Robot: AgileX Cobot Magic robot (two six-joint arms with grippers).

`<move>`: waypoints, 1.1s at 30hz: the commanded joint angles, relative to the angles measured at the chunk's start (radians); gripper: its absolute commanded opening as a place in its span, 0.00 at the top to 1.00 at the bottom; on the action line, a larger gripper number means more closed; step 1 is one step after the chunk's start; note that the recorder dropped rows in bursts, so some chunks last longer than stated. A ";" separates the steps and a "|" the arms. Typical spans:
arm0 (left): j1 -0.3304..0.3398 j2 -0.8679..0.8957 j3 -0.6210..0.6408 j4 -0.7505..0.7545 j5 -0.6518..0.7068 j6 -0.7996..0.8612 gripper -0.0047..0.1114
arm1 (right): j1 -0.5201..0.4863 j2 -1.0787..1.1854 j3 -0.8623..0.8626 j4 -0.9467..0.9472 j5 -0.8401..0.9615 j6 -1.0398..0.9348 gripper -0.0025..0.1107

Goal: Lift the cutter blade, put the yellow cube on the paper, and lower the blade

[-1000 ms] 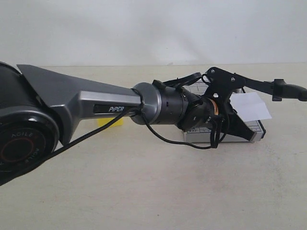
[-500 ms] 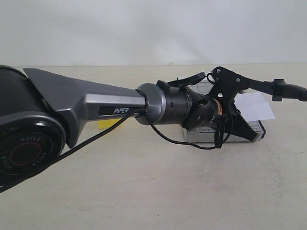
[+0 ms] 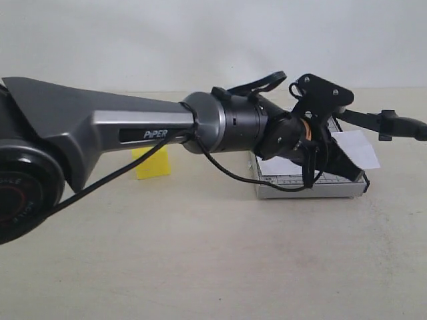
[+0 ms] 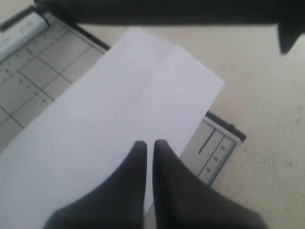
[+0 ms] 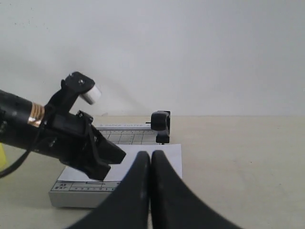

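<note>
Yellow cube (image 3: 155,165) isn't on the paper yet. It sits on the bare surface (image 3: 200,253) left of the trimmer (image 3: 313,189), well apart from it, partly behind the left arm (image 3: 100,130) that fills the exterior foreground. Left fingers (image 4: 136,167) are pressed together with nothing between them, over the paper (image 4: 119,119); can't tell if they touch it. Only the left wrist view shows that clearly, plus the paper's corner overhanging the trimmer edge. Right fingers (image 5: 138,176) are also closed and empty, pointed at the trimmer from a distance; the exterior view doesn't catch them at all. Cutter blade (image 3: 387,123) is raised, handle end sticking out past the trimmer's right side. Right wrist view sees that handle end-on above the far side of the paper. Plain wall (image 3: 200,40) behind. Versus a second ago, left arm has lifted, so more of the cube shows; blade handle sits where it was.
</note>
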 commanded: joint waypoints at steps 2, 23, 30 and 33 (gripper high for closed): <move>0.007 -0.058 -0.002 0.016 -0.017 0.005 0.91 | 0.001 -0.006 -0.001 -0.002 -0.001 0.005 0.98; 0.172 -0.563 0.474 0.087 0.150 -0.470 0.43 | 0.001 -0.006 -0.001 -0.002 -0.001 0.005 0.98; 0.348 -0.642 0.592 0.087 0.191 -0.614 0.35 | 0.001 -0.006 -0.001 -0.002 -0.001 0.005 0.98; 0.391 -0.640 0.592 0.086 0.211 -0.644 0.26 | 0.001 -0.006 -0.001 -0.002 -0.001 0.005 0.98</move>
